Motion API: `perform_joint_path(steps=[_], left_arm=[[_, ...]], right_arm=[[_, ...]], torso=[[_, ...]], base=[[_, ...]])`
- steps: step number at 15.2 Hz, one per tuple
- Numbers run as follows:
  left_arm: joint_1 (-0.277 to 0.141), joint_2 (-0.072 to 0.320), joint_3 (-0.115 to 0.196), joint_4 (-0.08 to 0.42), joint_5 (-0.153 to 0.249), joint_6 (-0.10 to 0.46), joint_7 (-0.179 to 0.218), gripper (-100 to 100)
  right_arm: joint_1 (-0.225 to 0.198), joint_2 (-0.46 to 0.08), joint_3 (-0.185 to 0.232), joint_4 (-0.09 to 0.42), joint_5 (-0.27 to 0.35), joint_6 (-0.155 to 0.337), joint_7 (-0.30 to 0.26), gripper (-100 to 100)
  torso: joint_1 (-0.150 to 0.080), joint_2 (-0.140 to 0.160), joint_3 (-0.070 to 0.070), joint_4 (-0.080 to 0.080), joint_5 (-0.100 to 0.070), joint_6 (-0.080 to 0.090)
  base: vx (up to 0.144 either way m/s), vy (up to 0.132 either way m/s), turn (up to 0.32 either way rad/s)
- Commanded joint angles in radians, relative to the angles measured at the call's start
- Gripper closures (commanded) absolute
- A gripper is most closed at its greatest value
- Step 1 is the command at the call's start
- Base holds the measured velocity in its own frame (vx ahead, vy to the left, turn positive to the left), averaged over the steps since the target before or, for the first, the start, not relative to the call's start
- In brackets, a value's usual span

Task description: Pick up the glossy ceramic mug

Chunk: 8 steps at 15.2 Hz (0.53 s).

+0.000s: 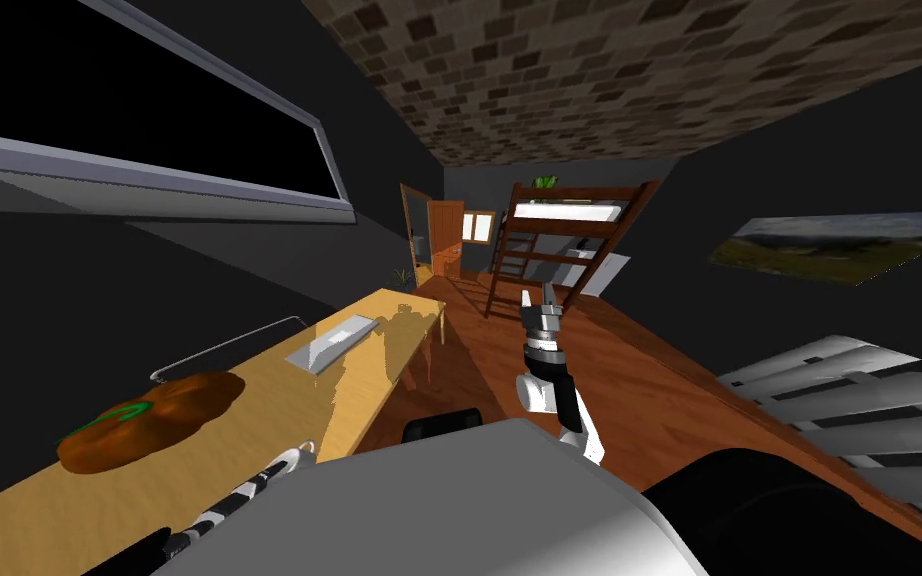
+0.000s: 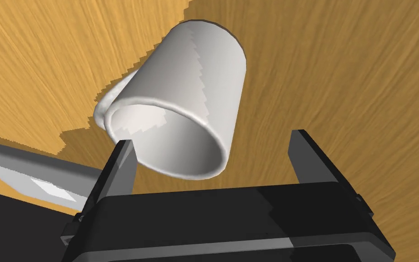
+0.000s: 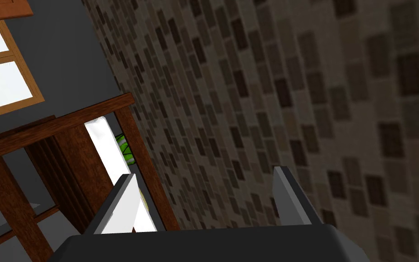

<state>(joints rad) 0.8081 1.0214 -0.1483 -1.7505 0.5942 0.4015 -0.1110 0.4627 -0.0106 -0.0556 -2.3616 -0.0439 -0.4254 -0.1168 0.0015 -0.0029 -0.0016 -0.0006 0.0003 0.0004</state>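
A plain white glossy mug (image 2: pixel 190 91) stands on the light wooden desk (image 2: pixel 363 82), its open mouth toward my left hand's camera. Its handle (image 2: pixel 108 98) sticks out on the side away from the wider gap. My left gripper (image 2: pixel 211 138) is open and the mug's rim sits between its fingers, close against one finger (image 2: pixel 122 163) and well apart from the other (image 2: pixel 308 154). In the head view my left arm (image 1: pixel 239 490) reaches low over the desk's near end. My right gripper (image 1: pixel 541 298) is raised above the floor, open (image 3: pixel 206 182) and holding nothing.
On the desk (image 1: pixel 369 390) lie a brown lump with a green mark (image 1: pixel 149 420) and a flat grey slab (image 1: pixel 334 340). The grey slab (image 2: pixel 31 177) lies beside the mug. A wooden bunk bed (image 1: pixel 569 240) stands far ahead, and white slats (image 1: pixel 849 400) to the right.
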Motion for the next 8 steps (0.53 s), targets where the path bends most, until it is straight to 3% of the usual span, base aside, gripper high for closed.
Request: perform_joint_path(steps=[1,8], left_arm=[[0.003,0.028,-0.016,0.029,0.029,0.042,-0.009,-100],[0.032,0.096,-0.043,0.066,0.098,0.129,-0.023,-100]], right_arm=[[0.0,0.0,0.0,0.0,0.0,0.0,0.0,0],[0.0,0.0,0.0,0.0,0.0,0.0,0.0,0]], torso=[[0.0,0.0,0.0,0.0,0.0,0.0],[-0.003,-0.001,-0.001,0.0,-0.001,0.0]], base=[[0.022,-0.007,-0.275],[0.029,-0.023,-0.216]])
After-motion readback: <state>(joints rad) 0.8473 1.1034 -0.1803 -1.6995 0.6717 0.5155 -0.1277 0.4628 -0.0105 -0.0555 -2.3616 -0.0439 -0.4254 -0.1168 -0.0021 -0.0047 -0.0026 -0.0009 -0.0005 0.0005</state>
